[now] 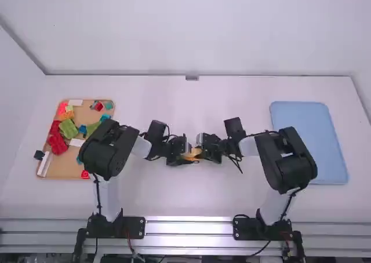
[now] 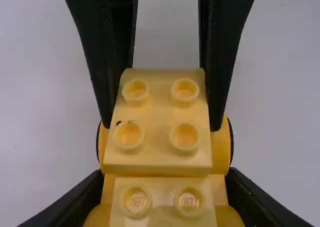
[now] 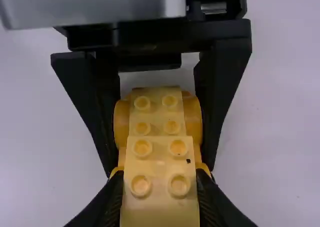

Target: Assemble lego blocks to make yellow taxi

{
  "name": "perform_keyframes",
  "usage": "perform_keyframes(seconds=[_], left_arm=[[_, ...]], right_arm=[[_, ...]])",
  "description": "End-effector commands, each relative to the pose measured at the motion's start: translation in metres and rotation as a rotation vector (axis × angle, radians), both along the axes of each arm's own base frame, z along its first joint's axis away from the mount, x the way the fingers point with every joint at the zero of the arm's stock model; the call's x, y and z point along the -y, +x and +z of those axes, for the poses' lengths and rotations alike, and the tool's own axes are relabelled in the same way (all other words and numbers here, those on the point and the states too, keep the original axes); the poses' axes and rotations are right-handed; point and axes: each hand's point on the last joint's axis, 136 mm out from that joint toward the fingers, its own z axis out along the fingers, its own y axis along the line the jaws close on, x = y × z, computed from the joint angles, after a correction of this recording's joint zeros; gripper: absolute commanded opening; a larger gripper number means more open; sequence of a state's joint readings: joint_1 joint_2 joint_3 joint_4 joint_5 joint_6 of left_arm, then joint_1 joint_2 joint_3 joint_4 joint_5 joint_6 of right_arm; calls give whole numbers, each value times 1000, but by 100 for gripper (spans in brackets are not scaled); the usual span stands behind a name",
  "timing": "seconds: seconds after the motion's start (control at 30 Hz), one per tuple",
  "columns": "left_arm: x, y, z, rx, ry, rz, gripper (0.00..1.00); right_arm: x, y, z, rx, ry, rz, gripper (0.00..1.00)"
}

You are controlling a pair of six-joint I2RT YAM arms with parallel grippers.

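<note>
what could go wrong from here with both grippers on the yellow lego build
The left gripper is shut on the orange-yellow rounded toy body, the right gripper on the pale yellow four-stud block. If either arm drifts, the build might twist or split. If that block isn't fully seated, which I can't tell, it may lift away when the right gripper leaves. The fingers also sit close together, so a sideways retreat could knock the other gripper.
</note>
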State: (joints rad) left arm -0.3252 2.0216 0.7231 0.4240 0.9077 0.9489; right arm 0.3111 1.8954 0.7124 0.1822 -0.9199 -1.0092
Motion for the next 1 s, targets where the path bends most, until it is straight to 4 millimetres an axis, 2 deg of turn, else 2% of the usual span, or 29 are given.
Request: perform_keyframes(seconds=[0.0, 0.17, 0.27, 0.3, 0.37, 0.47, 0.57, 0.67, 0.8, 0.93, 0.97], left_arm=[[-3, -3, -11, -26, 19, 3, 44], [-3, -3, -10, -27, 18, 3, 44], [-3, -3, -10, -25, 19, 3, 44], [-3, -2, -10, -26, 19, 4, 44], [-3, -3, -11, -27, 19, 4, 45], [-3, -3, -11, -33, 18, 8, 45], [-3, -3, -10, -34, 18, 8, 46], [-3, -3, -10, -35, 18, 8, 46], [-3, -3, -11, -36, 18, 9, 46], [-3, -3, -11, -36, 18, 9, 46], [-3, -3, -11, -36, 18, 9, 46]], right_arm=[[5, 4, -12, 2, -48, -18, 16], [6, 5, -20, 15, -98, -29, 22], [5, 5, -22, 25, -118, -27, 29], [4, 5, -23, 29, -125, -26, 36], [4, 6, -23, 30, -128, -27, 39], [3, 7, -21, 34, -117, -27, 53], [6, 12, -20, 43, -111, -41, 56], [8, 19, -17, 27, -99, -83, 55], [6, 17, -15, 25, -80, -70, 55], [-3, 8, 10, 64, 46, 23, 56], [-5, 5, 27, 84, 115, 58, 57]])
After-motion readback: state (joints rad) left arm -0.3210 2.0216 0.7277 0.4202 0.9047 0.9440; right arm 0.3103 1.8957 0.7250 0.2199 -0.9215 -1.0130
